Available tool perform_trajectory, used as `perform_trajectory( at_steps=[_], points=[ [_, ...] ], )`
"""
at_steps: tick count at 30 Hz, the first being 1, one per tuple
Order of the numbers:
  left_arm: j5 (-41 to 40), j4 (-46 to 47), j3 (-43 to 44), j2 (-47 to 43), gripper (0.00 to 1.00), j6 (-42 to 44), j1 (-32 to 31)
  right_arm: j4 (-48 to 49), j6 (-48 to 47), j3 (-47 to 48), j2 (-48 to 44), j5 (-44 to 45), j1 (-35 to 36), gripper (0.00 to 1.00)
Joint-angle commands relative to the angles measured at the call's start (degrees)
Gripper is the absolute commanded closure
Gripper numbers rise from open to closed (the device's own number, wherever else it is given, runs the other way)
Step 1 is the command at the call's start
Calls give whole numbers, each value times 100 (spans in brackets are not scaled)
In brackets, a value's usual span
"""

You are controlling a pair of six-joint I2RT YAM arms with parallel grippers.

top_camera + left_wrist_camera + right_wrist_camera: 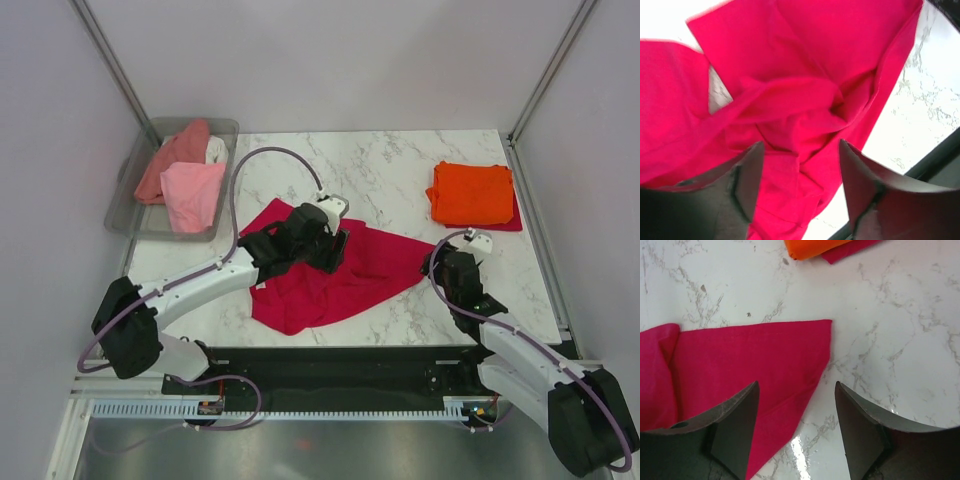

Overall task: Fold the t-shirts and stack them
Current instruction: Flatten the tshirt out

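Note:
A crimson t-shirt (345,275) lies crumpled on the marble table (400,170), left of centre. My left gripper (338,250) is open and hovers over its bunched middle (800,110), holding nothing. My right gripper (436,263) is open just above the shirt's right corner (810,340), which lies between the jaws with bare marble on the right side. A folded orange t-shirt (472,192) lies at the back right on top of a folded crimson one (512,222); both show at the top of the right wrist view (812,247). Salmon (172,160), light pink (192,195) and white (217,150) t-shirts lie in the bin.
A clear grey plastic bin (128,180) stands at the back left table edge. Metal frame posts rise at both back corners. A black strip runs along the near table edge (350,355).

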Motion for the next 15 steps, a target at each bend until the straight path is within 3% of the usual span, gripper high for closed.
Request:
perform_trajectory(
  at_steps=[1, 3, 8, 15],
  points=[
    [351, -49, -83, 280, 29, -182, -6, 422, -253, 296, 214, -551, -1, 30],
    [387, -49, -118, 386, 22, -208, -14, 449, -270, 314, 302, -579, 8, 30],
    [19, -84, -285, 448, 23, -244, -67, 475, -279, 323, 329, -597, 8, 29],
    [-298, -128, -636, 387, 41, -384, -111, 484, -271, 331, 381, -597, -1, 29]
  ],
)
